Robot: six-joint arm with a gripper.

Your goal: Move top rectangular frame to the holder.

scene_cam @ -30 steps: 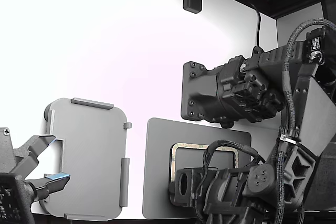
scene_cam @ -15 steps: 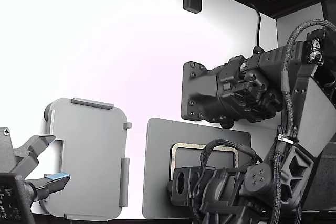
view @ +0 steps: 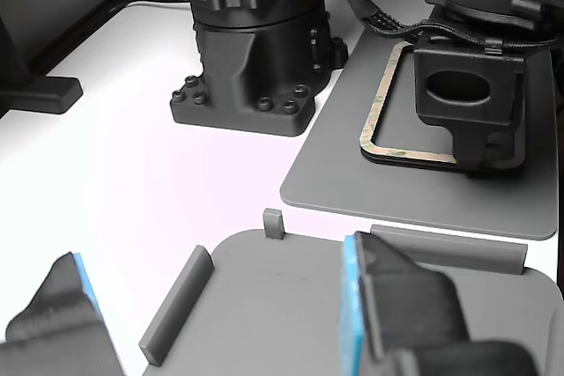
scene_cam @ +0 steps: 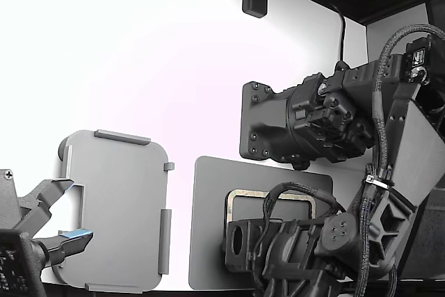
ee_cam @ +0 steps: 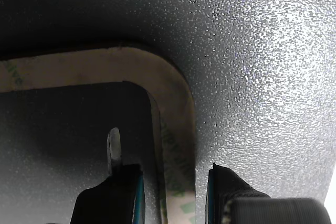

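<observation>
1. Off the arms, exterior view: white table (scene_cam: 139,67). Pale grey holder (scene_cam: 118,206) toward this view's left, with raised tabs on its edges and nothing inside. Dark mat (scene_cam: 208,227) toward the right, close beside the holder. Thin tan frame (scene_cam: 240,193) flat on the mat, mostly hidden under the working arm. Gripper (scene_cam: 236,245) low over the frame's near-left part. Black arm base (scene_cam: 278,123) behind the mat. Idle second arm (scene_cam: 42,234) in the lower left corner, beside the holder.

2. On the wrist: gripper (ee_cam: 173,182) with jaws apart, one on each side of the frame's (ee_cam: 176,114) tan strip near a rounded corner. One finger (ee_cam: 113,192) inside the frame, with a thin metal blade tip, the other outside on the mat (ee_cam: 262,77). Nothing clamped yet.

3. From the other view: gripper body (view: 467,103) down over the frame's (view: 379,103) near edge on the mat (view: 352,173). Holder (view: 282,279) in the foreground, with the second arm's blue-padded jaws above it.

4. Judgement for the grasp: best to keep the strip centred between the jaws, slide the blade under the top frame only, then close gently. Likely flimsy and a little sticky, so lift slowly and level to avoid bending it or dragging the mat.
</observation>
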